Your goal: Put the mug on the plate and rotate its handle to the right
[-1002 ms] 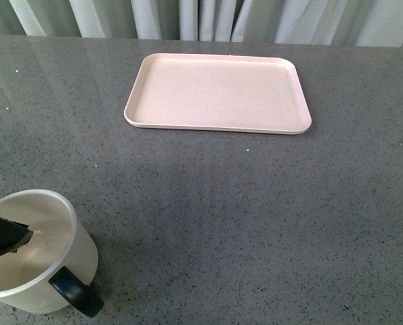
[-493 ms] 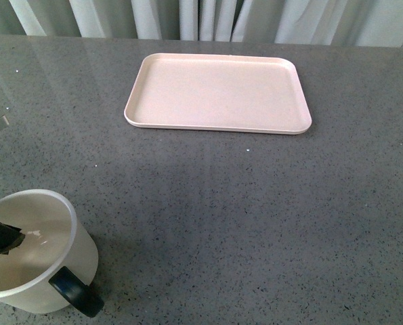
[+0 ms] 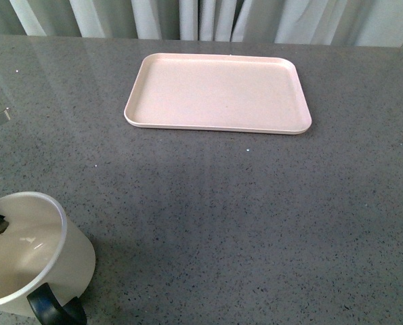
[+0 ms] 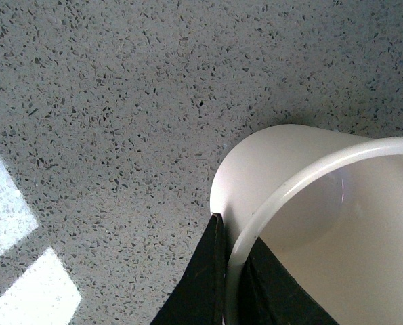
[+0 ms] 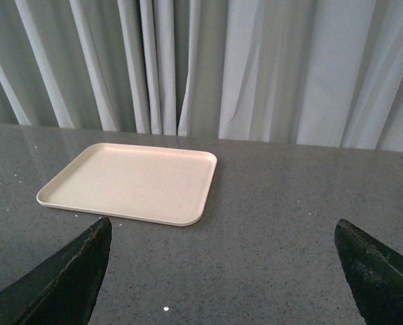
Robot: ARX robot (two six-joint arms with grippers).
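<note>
One mug in left hand, well apart from plate.

The mug has shifted nearer, its handle swinging leftward.

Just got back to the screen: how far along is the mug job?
Grasp looks done: the left gripper pinches the mug rim. Transport is barely in hand: the mug is at the near left, far from the bare plate. Left: setting it down and turning the handle, now facing the robot, rightward.
</note>
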